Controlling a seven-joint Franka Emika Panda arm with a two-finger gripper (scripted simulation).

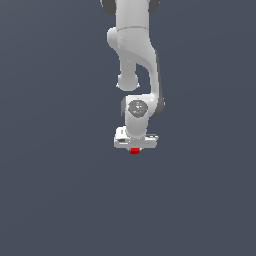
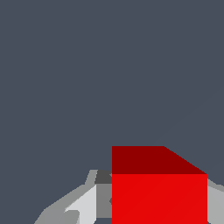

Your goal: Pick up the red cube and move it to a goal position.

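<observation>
Red cube [image 2: 159, 192] sits square between pincer [image 2: 148, 205] fingers [image 2: 83, 205]

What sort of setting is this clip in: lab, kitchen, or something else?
A bare simulated scene, not a real room: flat, uniform grey-blue ground with no furniture or walls, a smoothly rendered white arm, and a flat-shaded red cube between the fingers of the gripper.
</observation>
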